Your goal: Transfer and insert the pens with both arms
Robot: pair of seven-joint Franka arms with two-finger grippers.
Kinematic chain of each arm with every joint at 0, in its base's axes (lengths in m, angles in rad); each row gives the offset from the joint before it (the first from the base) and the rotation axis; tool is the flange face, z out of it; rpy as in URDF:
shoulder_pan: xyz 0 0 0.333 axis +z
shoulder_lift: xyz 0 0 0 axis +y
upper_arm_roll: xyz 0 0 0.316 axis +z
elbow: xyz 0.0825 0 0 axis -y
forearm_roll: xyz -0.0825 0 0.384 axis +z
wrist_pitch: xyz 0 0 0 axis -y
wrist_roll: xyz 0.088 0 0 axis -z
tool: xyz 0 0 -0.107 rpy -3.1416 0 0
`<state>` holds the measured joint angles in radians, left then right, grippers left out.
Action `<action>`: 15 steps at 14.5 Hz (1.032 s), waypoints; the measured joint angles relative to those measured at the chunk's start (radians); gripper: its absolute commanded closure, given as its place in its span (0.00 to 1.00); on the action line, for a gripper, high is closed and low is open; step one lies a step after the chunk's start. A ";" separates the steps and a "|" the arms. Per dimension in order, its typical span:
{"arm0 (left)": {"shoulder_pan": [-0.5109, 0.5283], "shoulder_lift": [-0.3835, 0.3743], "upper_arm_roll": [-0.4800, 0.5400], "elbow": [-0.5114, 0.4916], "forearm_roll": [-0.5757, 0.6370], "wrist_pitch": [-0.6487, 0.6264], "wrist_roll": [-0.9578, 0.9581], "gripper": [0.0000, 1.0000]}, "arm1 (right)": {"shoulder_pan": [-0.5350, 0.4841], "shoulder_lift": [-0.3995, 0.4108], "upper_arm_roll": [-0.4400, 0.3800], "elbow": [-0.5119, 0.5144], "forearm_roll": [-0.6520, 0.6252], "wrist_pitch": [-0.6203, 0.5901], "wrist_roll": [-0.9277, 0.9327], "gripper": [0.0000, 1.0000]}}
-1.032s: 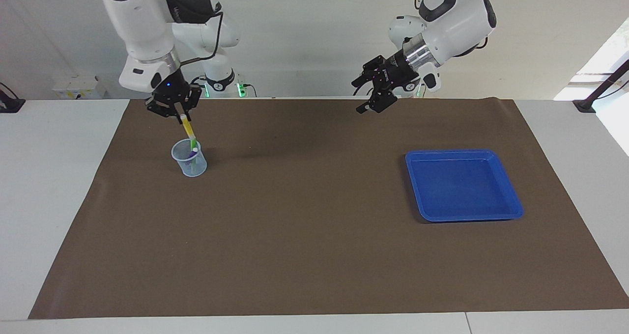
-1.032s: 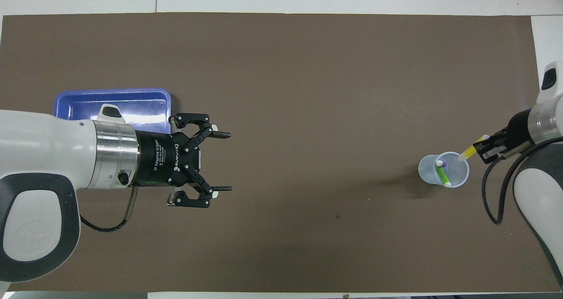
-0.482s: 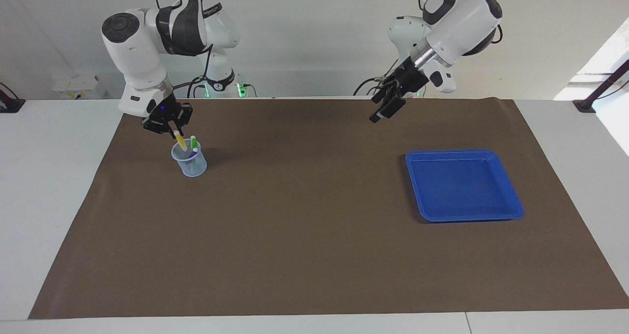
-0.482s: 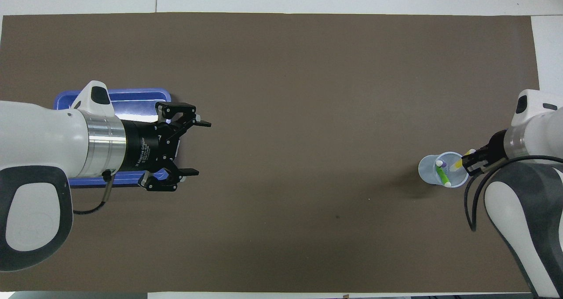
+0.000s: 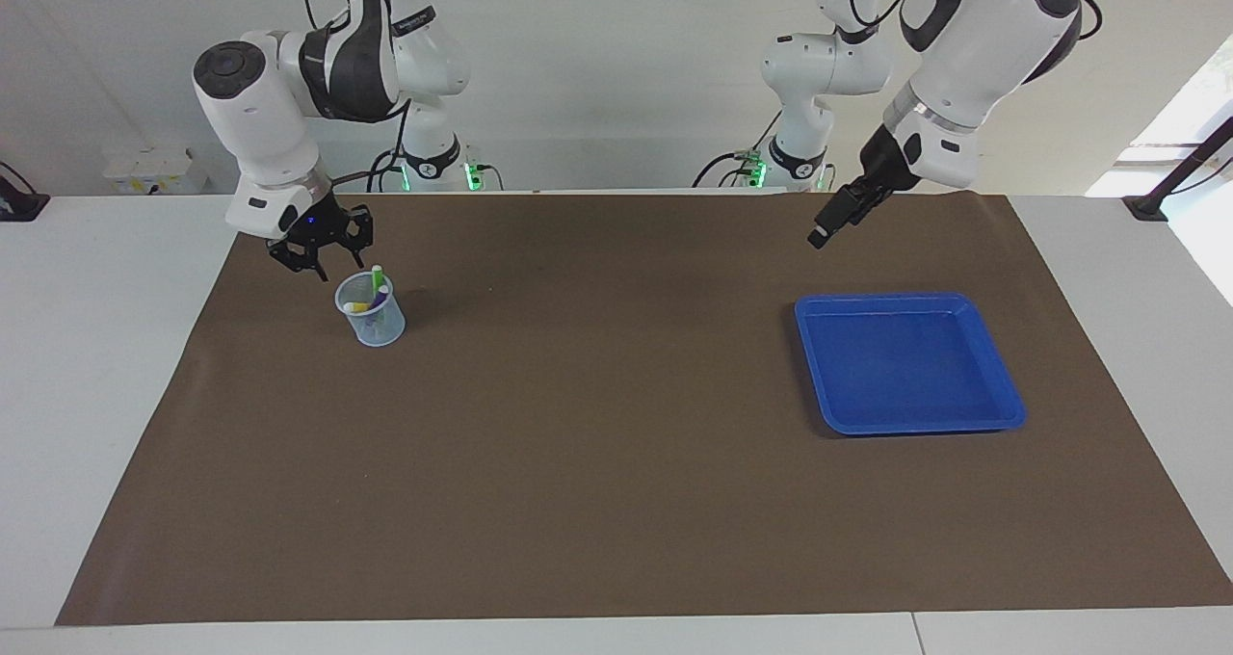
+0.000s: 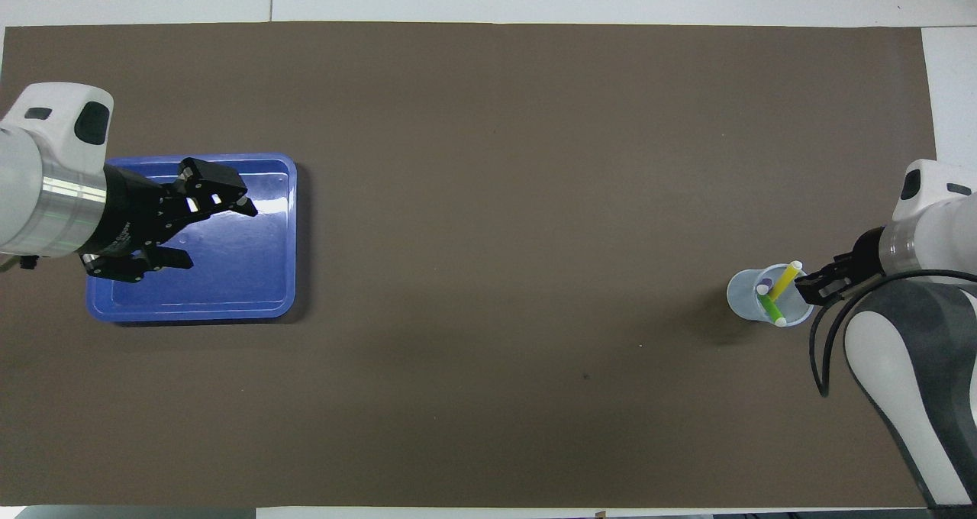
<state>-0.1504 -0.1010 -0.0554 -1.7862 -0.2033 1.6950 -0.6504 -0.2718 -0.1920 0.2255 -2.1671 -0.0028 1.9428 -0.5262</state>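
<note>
yellow pen (image 6: 783, 281): sits in the cup, leaning; in the overhead view its long axis runs on a diagonal, pale tip pointing up-right toward the cup's rim, right side of the frame.
green pen (image 6: 769, 307): also in the cup, tilted the other way, pale end pointing lower right; in the facing view its top pokes above the rim at upper left.
purple pen (image 6: 765, 282): mostly buried in the cup, only the pale cap and a bit of purple show, so can't really call its tilt.
cup (image 5: 370, 309): small pale-blue see-through one, upright on the brown mat (image 5: 616, 501), all three pens inside.
right gripper (image 5: 318, 250): fingers spread apart, holding nothing, just beside the cup's rim at upper left of the facing view.
left gripper (image 6: 202, 225): up in the air over the blue tray (image 5: 1002, 409), fingers apart, nothing in them.
tray: nothing in it, right half of the facing view, well apart from the cup.
in the way: pretty much just bare mat between cup and tray.
</note>
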 measured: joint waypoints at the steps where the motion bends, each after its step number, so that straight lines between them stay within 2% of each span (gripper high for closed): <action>1: 0.009 0.016 0.000 0.040 0.063 -0.049 0.094 0.00 | 0.000 0.001 0.000 0.014 0.000 -0.008 0.000 0.00; 4: 0.022 0.053 0.000 0.141 0.199 -0.170 0.359 0.00 | 0.000 0.001 0.000 0.086 0.000 -0.070 0.001 0.00; 6: 0.049 0.057 0.000 0.179 0.218 -0.232 0.493 0.00 | 0.000 0.001 0.000 0.132 0.000 -0.100 0.028 0.00; 8: 0.065 0.046 0.000 0.192 0.218 -0.267 0.601 0.00 | 0.000 0.004 0.000 0.197 -0.004 -0.183 0.125 0.00; 12: 0.066 0.020 0.001 0.154 0.218 -0.247 0.629 0.00 | 0.003 0.062 0.001 0.406 -0.044 -0.361 0.258 0.00; 15: 0.067 0.018 0.005 0.148 0.218 -0.222 0.608 0.00 | 0.002 0.098 0.001 0.483 -0.050 -0.422 0.265 0.00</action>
<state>-0.0838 -0.0825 -0.0500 -1.6380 0.0146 1.4734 -0.0419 -0.2693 -0.0943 0.2263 -1.6842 -0.0532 1.5212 -0.2608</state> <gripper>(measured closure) 0.000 0.000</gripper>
